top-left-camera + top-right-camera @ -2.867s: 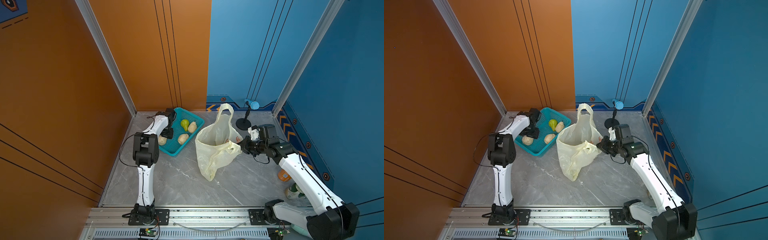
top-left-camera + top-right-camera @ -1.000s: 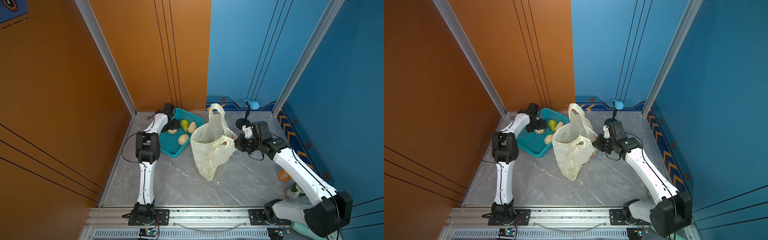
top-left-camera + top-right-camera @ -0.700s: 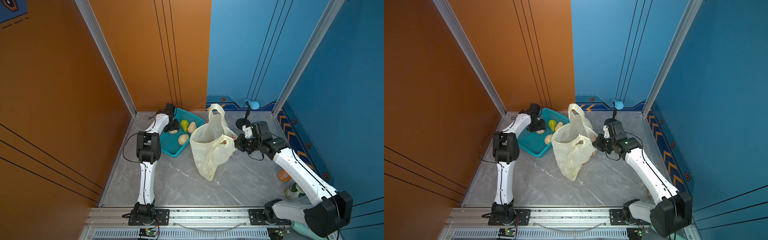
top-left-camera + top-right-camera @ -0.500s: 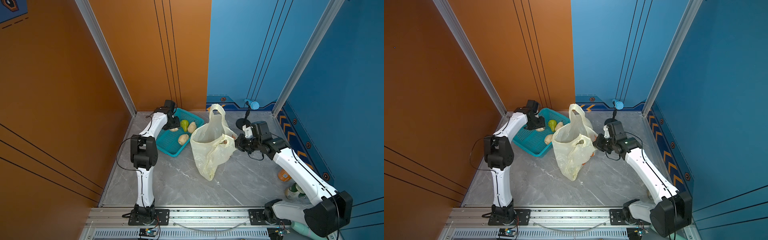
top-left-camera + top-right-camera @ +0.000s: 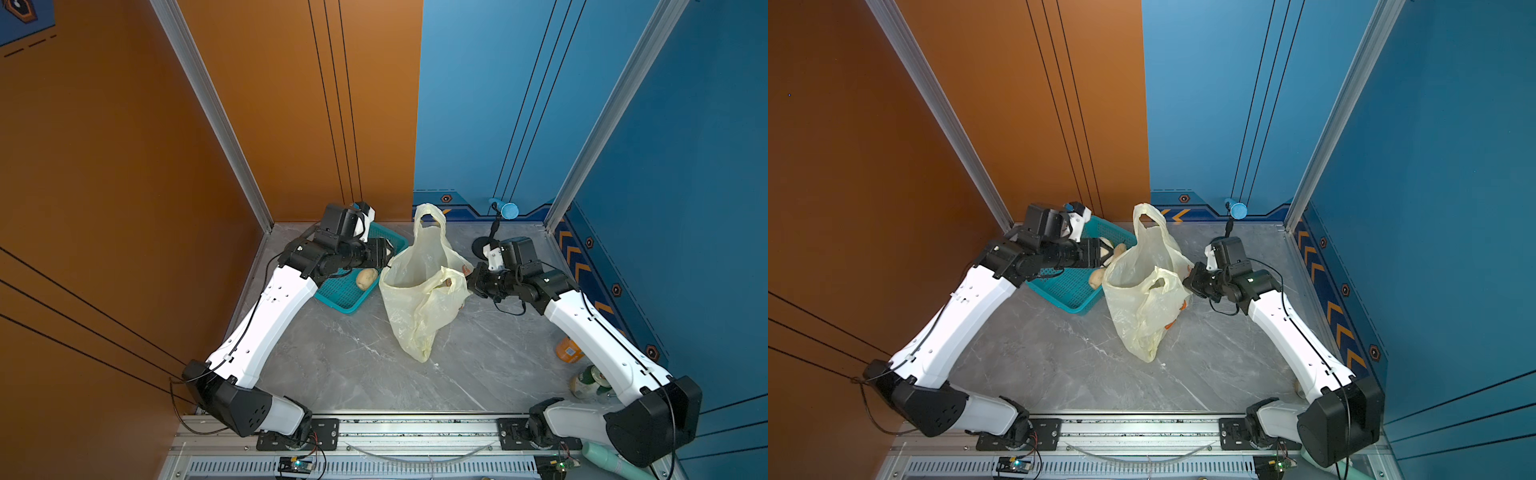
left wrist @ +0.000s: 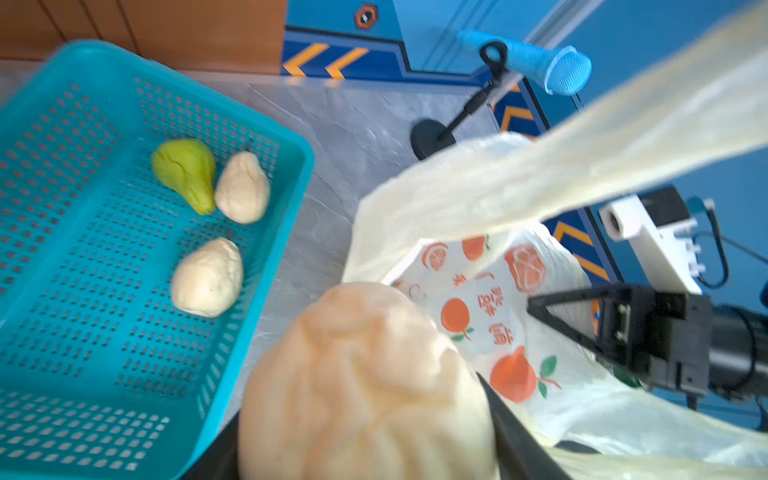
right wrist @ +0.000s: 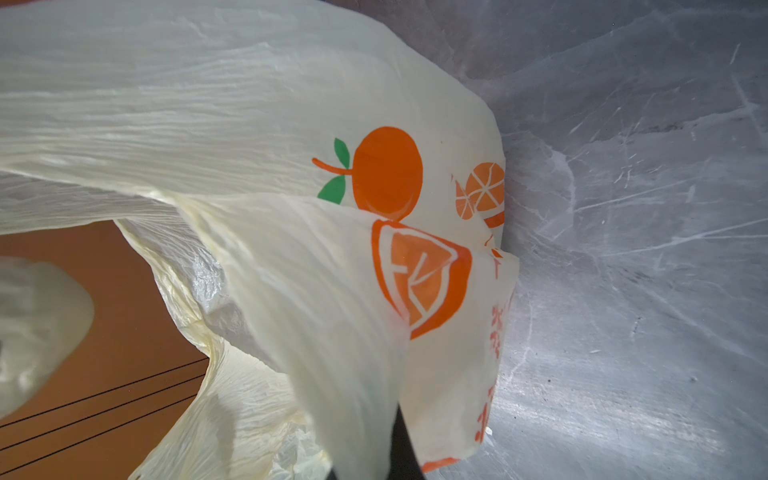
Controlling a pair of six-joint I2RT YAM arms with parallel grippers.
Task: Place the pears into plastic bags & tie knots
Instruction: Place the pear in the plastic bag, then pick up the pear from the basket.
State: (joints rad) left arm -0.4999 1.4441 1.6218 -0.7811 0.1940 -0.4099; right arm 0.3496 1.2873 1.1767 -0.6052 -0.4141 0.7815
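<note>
left gripper [image 6: 357,405]: clamped on 1 pale cream, wrinkled pear; the held pear [image 6: 361,353] fills the gap between its black fingers [image 6: 509,432]. in a top view this gripper hangs over the bag-side edge of the teal perforated basket [image 5: 345,298], tip just beside the rim of the plastic bag [image 5: 415,303]. left wrist view: held pear sits above the strip of table between basket wall and bag mouth. 3 more pears lie in the basket: 1 green pear [image 6: 187,172] touching a cream neighbour pear [image 6: 243,188], and 1 lone pear [image 6: 208,277], also cream, a little apart from those 2. bag: thin, translucent pale yellow, orange fruit prints and orange writing; mouth open; 1 handle loop [image 5: 427,206] stands up at the back, both loops loose; the closed bottom end trails flat on the grey marble table [image 5: 332,374] toward the rail. right gripper [image 5: 468,281]: jaws fully closed, pinching the bag rim on the side away from the basket, holding that edge up. right wrist view: bag plastic close to the lens, plus table, orange wall and the held pear at the left edge. contents of bag: cannot tell. blue-headed microphone [image 5: 504,210] on a black stand, near the back wall behind the right arm.
</note>
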